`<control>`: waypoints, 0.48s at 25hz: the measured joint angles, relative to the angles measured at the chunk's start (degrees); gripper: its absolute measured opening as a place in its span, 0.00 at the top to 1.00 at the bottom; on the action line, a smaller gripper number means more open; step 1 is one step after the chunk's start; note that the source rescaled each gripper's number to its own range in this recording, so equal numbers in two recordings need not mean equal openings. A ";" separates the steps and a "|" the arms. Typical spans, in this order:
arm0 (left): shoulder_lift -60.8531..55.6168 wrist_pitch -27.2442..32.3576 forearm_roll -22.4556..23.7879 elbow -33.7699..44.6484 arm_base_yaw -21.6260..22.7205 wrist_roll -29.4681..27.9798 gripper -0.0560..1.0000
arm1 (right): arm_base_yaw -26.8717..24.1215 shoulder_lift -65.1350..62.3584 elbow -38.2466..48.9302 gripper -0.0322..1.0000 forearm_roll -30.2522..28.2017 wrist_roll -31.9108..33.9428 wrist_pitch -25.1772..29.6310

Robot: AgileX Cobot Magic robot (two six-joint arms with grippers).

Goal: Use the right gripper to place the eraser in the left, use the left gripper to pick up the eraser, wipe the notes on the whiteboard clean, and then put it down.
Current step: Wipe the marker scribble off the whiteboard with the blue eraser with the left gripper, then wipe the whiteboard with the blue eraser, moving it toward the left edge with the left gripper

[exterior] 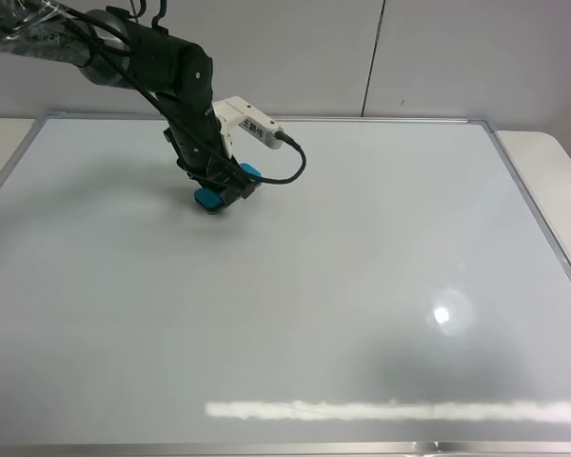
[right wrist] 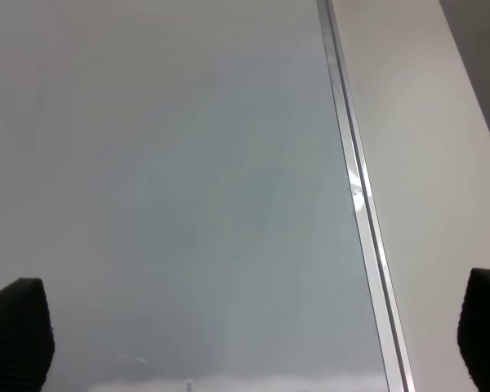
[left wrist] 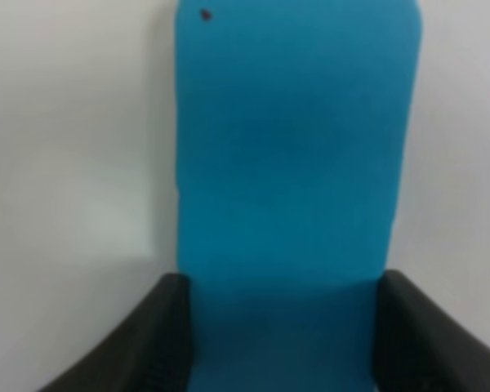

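Observation:
The whiteboard (exterior: 362, 286) fills most of the exterior high view. My left gripper (exterior: 221, 193) stands on it at the upper left, shut on the teal-blue eraser (exterior: 208, 199), which presses against the board. In the left wrist view the eraser (left wrist: 290, 188) sits between the two black fingers (left wrist: 159, 343). No notes show on the board; any under the eraser are hidden. My right gripper (right wrist: 253, 335) is open and empty in the right wrist view, over the whiteboard (right wrist: 163, 180) near its silver frame (right wrist: 355, 196). The right gripper is out of the exterior high view.
A white table surface (exterior: 552, 157) lies beyond the board's right frame, and it shows in the right wrist view (right wrist: 425, 163) too. A grey wall (exterior: 362, 57) stands behind the board. A black cable (exterior: 290, 162) loops from the left gripper's white housing (exterior: 247, 122).

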 joint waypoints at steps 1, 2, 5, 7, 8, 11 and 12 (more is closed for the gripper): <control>-0.22 0.00 -0.05 0.00 -0.13 -0.51 0.92 | 0.00 0.00 0.00 0.00 0.00 0.00 0.00; -0.39 0.00 -0.02 0.00 -0.13 -0.79 0.92 | 0.00 0.00 0.00 0.00 0.00 0.00 0.00; -1.16 0.61 -0.05 0.31 -0.31 -2.34 0.92 | 0.00 0.00 0.00 0.00 0.00 0.00 0.00; -1.85 2.28 1.07 0.66 -0.60 -4.56 0.92 | 0.00 0.00 0.00 0.00 0.00 0.00 0.00; -2.15 3.41 2.02 0.91 -0.72 -5.82 0.92 | 0.00 0.00 0.00 0.00 0.00 0.00 0.00; -3.19 7.01 5.59 1.29 -0.79 -8.98 0.92 | 0.00 0.00 0.00 0.00 0.00 0.00 0.00; -3.71 8.19 6.82 1.36 -0.66 -9.96 0.92 | 0.00 0.00 0.00 0.00 0.00 0.00 0.00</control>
